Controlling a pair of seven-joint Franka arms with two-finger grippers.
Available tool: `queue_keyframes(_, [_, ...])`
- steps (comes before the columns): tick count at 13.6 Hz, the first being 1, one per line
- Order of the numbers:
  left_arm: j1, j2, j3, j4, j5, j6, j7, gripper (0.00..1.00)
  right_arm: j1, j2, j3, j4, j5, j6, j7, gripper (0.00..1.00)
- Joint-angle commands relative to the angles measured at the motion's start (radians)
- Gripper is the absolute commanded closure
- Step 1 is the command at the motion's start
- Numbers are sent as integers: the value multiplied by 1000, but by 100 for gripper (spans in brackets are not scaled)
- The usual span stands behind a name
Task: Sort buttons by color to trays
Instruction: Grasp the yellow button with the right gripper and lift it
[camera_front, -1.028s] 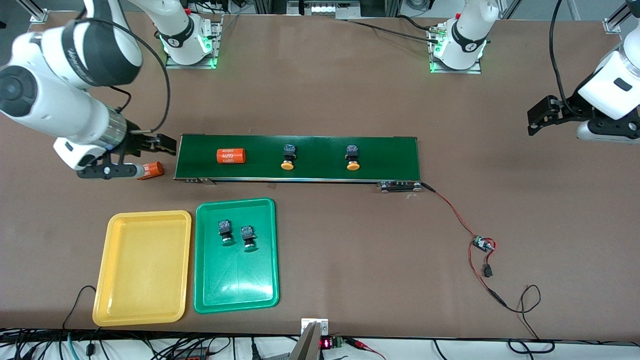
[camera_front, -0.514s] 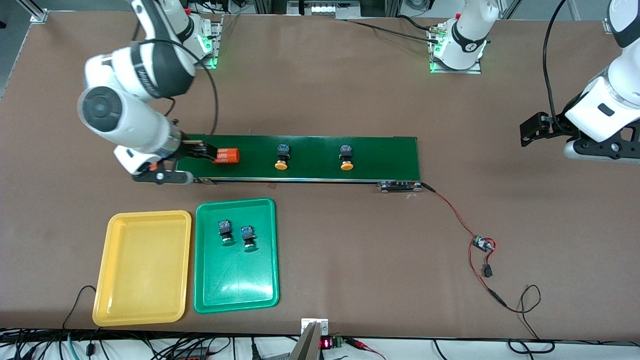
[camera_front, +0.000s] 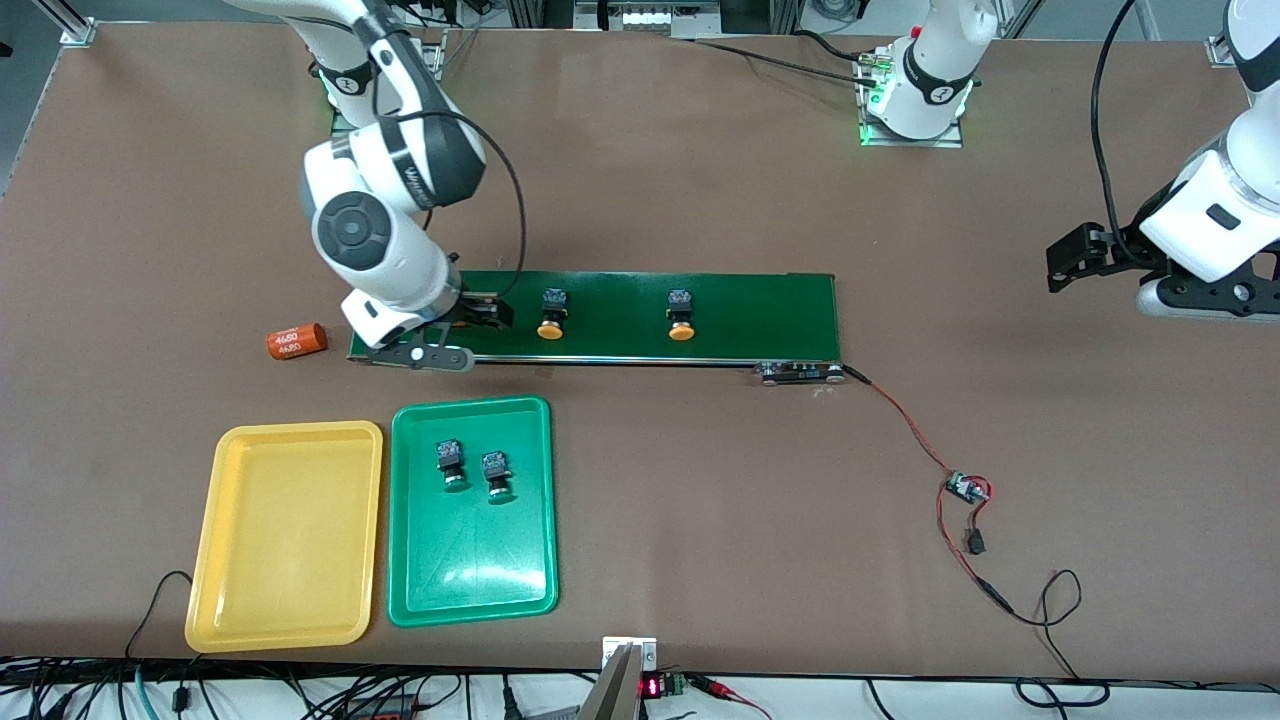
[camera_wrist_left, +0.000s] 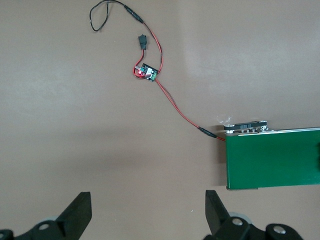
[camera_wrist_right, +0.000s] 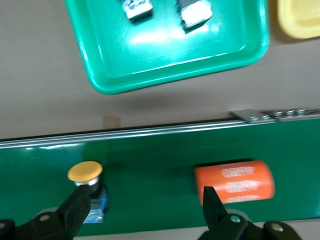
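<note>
Two yellow-capped buttons lie on the dark-green conveyor belt. My right gripper hangs open low over the belt near the right arm's end. In the right wrist view that gripper has bare belt between its fingers, with one yellow button by one finger and an orange "4680" cylinder by the other. Two green buttons lie in the green tray. The yellow tray holds nothing. My left gripper waits open over bare table.
A second orange cylinder lies on the table just off the belt's end by the right arm. A red wire runs from the belt's other end to a small circuit board. Cables hang along the table edge nearest the camera.
My right arm swung from beside the belt's end to over the belt, up to the nearer yellow button. Both yellow buttons rode toward the right arm's end. The left arm shifted only slightly.
</note>
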Motion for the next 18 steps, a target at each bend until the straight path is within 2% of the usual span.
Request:
queue_keyframes(1, [-3, -15, 1, 14, 18, -41, 16, 0, 39, 38, 8, -8, 12, 53, 42, 0])
queue_keyframes(4, [-2, -16, 3, 14, 17, -50, 19, 0, 45, 58, 25, -42, 11, 119, 43, 0])
queue_keyframes(13, [3, -13, 10, 15, 17, -47, 19, 0, 48, 108, 48, -62, 11, 136, 45, 0])
queue_keyframes(15, [3, -13, 9, 15, 18, -47, 17, 0, 47, 113, 48, -76, 11, 136, 39, 17])
queue_keyframes(18, [3, -13, 4, 15, 17, -48, 17, 0, 38, 104, 48, -76, 11, 122, 30, 58])
